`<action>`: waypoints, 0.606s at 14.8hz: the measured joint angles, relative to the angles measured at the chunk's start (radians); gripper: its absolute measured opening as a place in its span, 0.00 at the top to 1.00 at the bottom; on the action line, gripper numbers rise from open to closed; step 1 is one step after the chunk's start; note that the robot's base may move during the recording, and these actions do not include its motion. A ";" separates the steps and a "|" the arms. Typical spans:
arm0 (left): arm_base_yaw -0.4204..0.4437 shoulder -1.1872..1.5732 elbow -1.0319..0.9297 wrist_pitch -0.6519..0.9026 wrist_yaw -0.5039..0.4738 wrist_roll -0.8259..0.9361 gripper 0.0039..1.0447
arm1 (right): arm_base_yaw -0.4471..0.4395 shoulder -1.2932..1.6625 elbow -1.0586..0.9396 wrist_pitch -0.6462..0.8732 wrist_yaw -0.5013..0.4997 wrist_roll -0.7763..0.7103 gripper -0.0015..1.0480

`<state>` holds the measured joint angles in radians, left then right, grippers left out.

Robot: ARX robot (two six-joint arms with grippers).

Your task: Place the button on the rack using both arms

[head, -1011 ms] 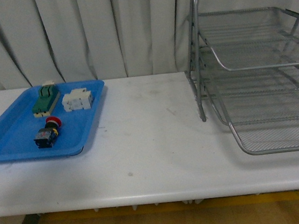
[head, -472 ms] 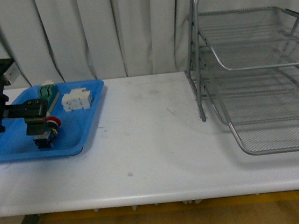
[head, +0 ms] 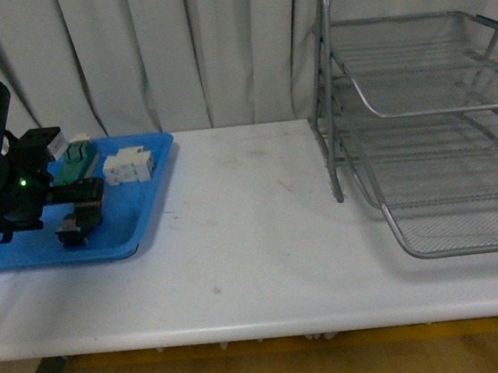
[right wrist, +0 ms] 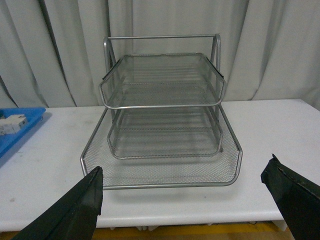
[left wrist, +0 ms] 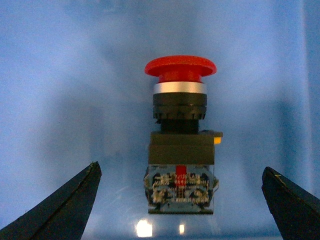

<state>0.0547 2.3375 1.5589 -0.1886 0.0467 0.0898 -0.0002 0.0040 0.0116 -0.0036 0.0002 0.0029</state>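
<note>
Left gripper (left wrist: pixel 180 169) spreads open astride the button (left wrist: pixel 181 135) (lying in its blue tray (head: pixel 22 250)), ready to pinch. Right gripper (right wrist: pixel 184 167), open, faces the rack (right wrist: pixel 160 106).

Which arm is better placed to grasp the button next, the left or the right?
Left. The left end effector, open, is over the blue tray with the button centred between its fingertips. The right end effector, also open, faces the rack, away from the button.
</note>
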 joint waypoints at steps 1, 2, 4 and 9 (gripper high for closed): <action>-0.006 0.021 0.024 0.000 0.003 0.005 0.06 | 0.000 0.000 0.000 0.000 0.000 0.000 0.06; -0.011 0.040 0.048 -0.010 0.002 0.013 0.06 | 0.000 0.000 0.000 0.000 0.000 0.000 0.06; -0.014 0.092 0.123 -0.041 0.005 0.005 0.14 | 0.000 0.000 0.000 0.000 0.000 0.000 0.06; -0.002 0.126 0.162 -0.064 0.014 -0.019 0.63 | 0.000 0.000 0.000 0.000 0.000 0.000 0.06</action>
<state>0.0525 2.4638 1.7206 -0.2527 0.0605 0.0711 -0.0002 0.0040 0.0116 -0.0036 0.0002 0.0029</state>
